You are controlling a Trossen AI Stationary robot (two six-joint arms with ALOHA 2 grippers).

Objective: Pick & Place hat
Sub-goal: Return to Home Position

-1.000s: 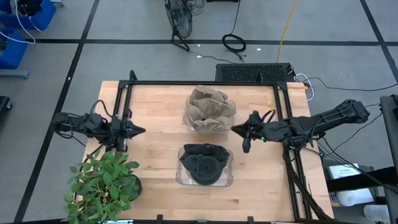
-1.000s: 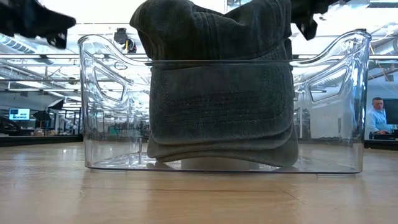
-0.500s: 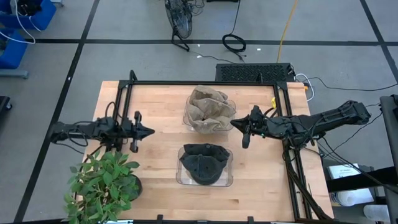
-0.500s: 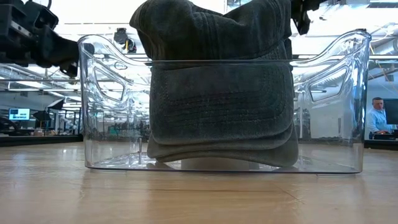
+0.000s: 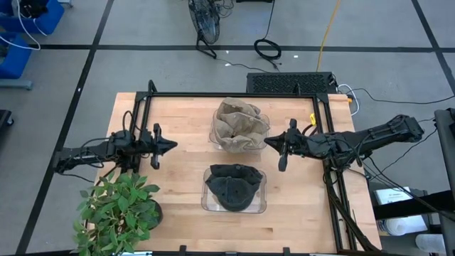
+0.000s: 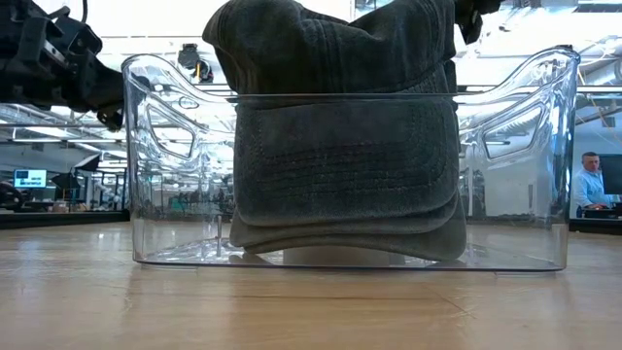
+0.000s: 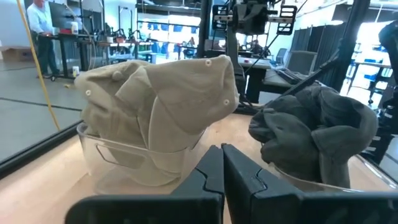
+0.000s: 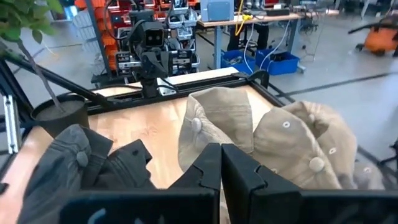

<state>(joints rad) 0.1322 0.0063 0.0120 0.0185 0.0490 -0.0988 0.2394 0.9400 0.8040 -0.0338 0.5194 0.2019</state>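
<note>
1. The low view is filled by the near clear bin (image 6: 505,194), with black caps stacked inside and a crown above the rim. This view hides whatever stands behind it.
2. The high view adds a potted plant (image 5: 117,210) at the near left corner of the desk (image 5: 298,220).
3. The high view and both wrist views show the brown caps (image 5: 238,124) in the far bin (image 7: 102,152), just behind the first.
4. The left tool (image 5: 169,146) hangs left of the bins, and the right tool (image 5: 270,145) hangs right of the brown caps. Each wrist view shows its own fingers pressed together, holding nothing.
</note>
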